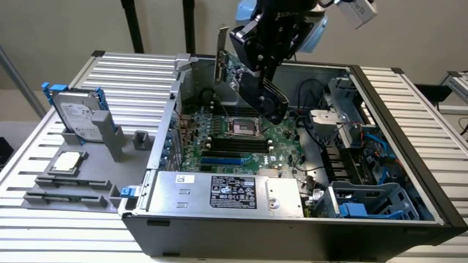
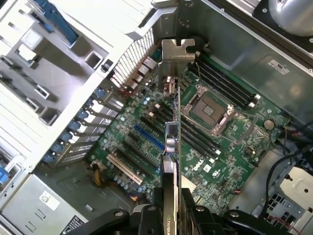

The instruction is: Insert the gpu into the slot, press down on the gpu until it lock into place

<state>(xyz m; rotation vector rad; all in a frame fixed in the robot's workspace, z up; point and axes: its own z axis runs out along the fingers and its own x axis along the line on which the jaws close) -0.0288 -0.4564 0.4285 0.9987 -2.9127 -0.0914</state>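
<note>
While the claw (image 1: 256, 57) clamps the single gpu (image 1: 264, 99), one blue slot (image 1: 221, 161) lies on the motherboard (image 1: 281, 139) below.

Exterior view's top edge cuts off arm (image 1: 281, 13). Much of gpu (image 1: 234, 74) hidden behind gripper (image 1: 257, 61) there; in wrist view seen edge-on, faces out of sight, near end cut by picture edge. Jaws flanking it cut off likewise. Print on power supply label (image 1: 232, 192) too small to read. Lower wall of case (image 1: 292, 238) just above exterior view's bottom edge
</note>
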